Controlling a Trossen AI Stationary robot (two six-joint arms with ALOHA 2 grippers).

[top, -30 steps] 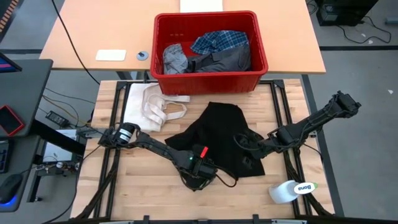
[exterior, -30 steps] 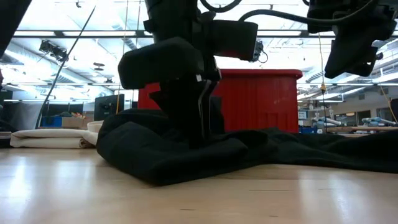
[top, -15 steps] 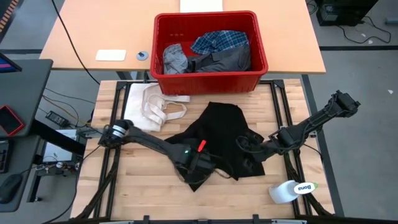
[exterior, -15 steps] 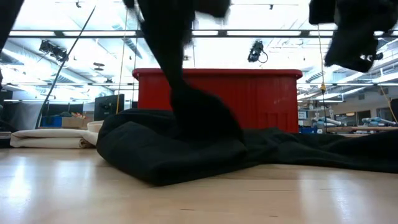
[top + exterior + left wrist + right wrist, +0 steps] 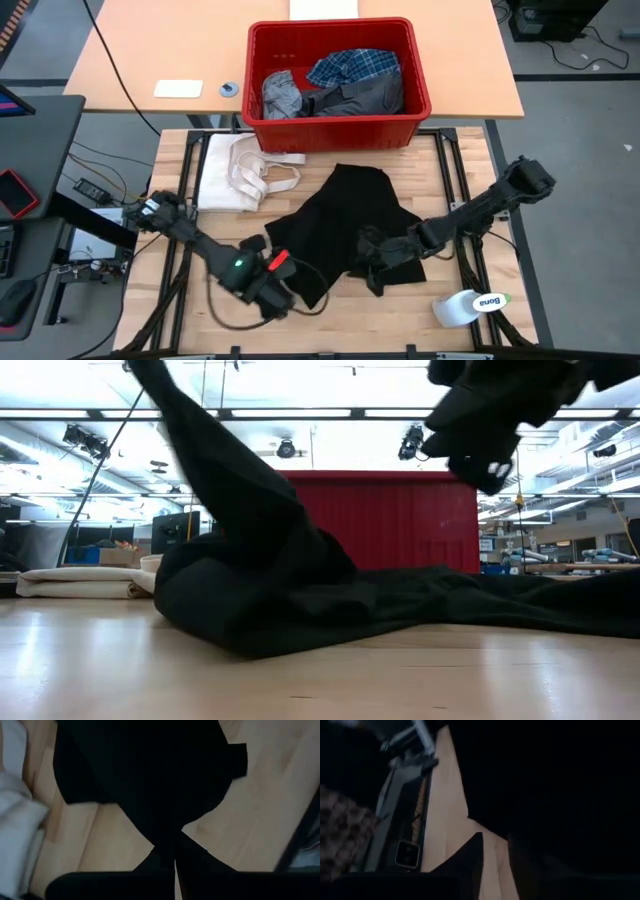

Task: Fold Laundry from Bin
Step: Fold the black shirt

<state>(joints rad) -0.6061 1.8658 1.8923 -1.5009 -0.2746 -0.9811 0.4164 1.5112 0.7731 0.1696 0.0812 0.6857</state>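
Observation:
A large black garment [image 5: 345,225] lies crumpled in the middle of the wooden table. My left gripper [image 5: 272,292] hangs above its near left corner, shut on a part of it, and a strip of black cloth [image 5: 220,470] rises from the heap to it. My right gripper [image 5: 372,262] hovers over the garment's near right edge and shows blurred in the low view [image 5: 480,420]. The red bin [image 5: 415,110] stands beyond the table's far edge. It holds a plaid shirt [image 5: 355,65], a light grey garment [image 5: 282,95] and a dark grey one [image 5: 365,97]. My left gripper pinches a bunch of the black garment's cloth [image 5: 167,840] between its two shut fingers, from above, pointing steeply down. That part is lifted and hangs below the fingers in a widening sheet. The rest of the garment [image 5: 400,600] lies on the table.
A cream-white cloth with strap loops [image 5: 245,170] lies at the table's far left. A white bottle [image 5: 468,306] lies near the near right corner. A white card [image 5: 178,88] and a small round thing [image 5: 230,90] sit on the far tabletop, left of the bin.
My left gripper has taken hold of the black garment's near part and risen, going toward the table's left and near edges. It has drawn a strip of cloth up while the rest stays down. My right gripper has moved left along the garment's near edge.

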